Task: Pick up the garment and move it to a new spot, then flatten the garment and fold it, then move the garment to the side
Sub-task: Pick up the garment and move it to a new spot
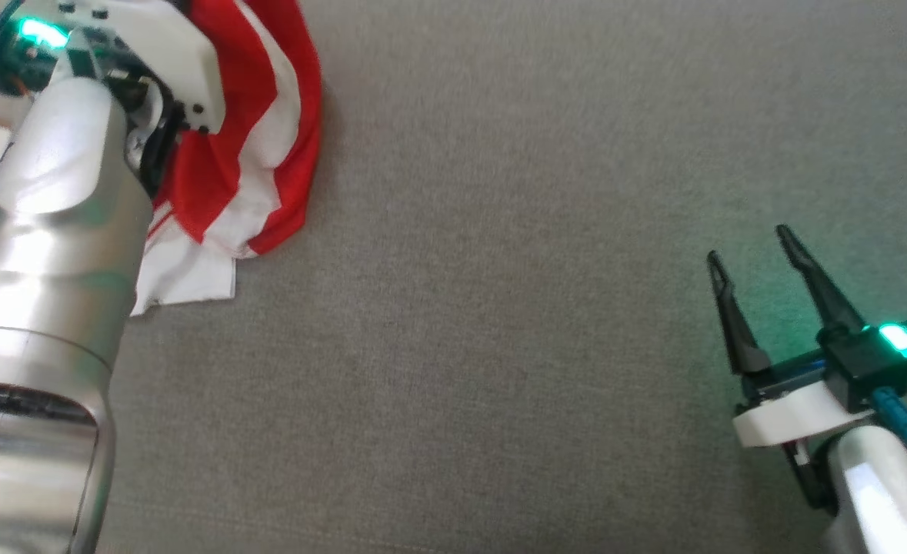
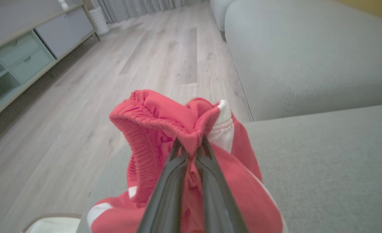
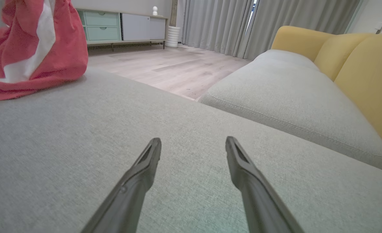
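The garment [image 1: 257, 131] is red with white stripes and sits bunched at the top left of the grey cushion [image 1: 499, 308]. My left gripper [image 2: 191, 144] is shut on a fold of the garment [image 2: 165, 129] near its ribbed waistband, and the cloth is gathered upward around the fingers. In the head view the left forearm [image 1: 61, 231] covers part of the garment and hides the left fingers. My right gripper [image 1: 753, 258] hovers low over the cushion at the lower right, open, with nothing between its fingers [image 3: 145, 165]. The garment [image 3: 32, 48] also appears at the top left of the right wrist view.
Beyond the cushion's far edge lies a wooden floor [image 2: 113, 81] with a low cabinet [image 2: 19, 64] along the wall. A second grey cushion [image 3: 291, 97] with a yellow backrest [image 3: 356, 58] adjoins on the right. Curtains [image 3: 216, 22] hang at the back.
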Controlling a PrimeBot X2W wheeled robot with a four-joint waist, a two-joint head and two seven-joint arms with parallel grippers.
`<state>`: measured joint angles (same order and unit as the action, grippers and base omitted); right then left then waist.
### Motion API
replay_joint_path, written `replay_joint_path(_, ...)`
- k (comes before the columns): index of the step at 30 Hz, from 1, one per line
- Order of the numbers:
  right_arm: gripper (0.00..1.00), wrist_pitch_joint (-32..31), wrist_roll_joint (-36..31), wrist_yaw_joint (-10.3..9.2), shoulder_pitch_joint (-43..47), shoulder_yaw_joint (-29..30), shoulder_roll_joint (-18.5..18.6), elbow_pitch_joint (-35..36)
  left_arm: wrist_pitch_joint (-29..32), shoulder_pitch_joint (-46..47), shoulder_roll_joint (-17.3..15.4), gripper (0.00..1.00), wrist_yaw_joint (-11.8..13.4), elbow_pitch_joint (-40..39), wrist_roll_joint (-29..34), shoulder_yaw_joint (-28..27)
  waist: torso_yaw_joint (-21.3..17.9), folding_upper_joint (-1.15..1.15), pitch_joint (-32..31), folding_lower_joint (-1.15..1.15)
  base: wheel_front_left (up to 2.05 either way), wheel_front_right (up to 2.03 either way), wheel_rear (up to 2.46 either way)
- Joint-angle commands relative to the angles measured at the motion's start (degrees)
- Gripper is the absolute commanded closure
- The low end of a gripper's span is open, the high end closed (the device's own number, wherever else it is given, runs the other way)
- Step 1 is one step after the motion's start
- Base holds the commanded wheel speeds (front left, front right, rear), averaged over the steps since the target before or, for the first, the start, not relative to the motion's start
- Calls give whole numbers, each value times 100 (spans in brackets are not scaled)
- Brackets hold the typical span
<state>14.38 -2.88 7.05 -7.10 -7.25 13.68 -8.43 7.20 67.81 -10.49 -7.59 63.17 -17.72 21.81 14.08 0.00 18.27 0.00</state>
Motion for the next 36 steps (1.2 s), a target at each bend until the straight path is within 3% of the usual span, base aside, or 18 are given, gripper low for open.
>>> replay_joint_path(1,0,62,60,44,-17,-143,-53,113,-116,293,-352,100,11,-326,-106,76,-57,0,-348,0,0,0,0)
replay_joint_path(9,0,62,167,44,142,-262,-549,3,-33,359,-578,100,10,-1507,-1114,1221,-521,0,-1207,0,0,0,0)
replay_joint_path(18,0,62,230,44,347,-344,-811,7,547,434,-779,100,10,-2745,-2174,2292,-1674,0,-1751,0,0,0,0)
replay_joint_path(26,0,62,303,44,190,-418,-937,115,457,380,-287,100,10,-2843,-2595,2853,-2629,0,-1468,0,0,0,0)
replay_joint_path(36,0,62,396,44,117,-384,-1059,150,-949,-1093,309,100,232,-1844,-2488,3183,-3051,0,-958,0,0,0,0)
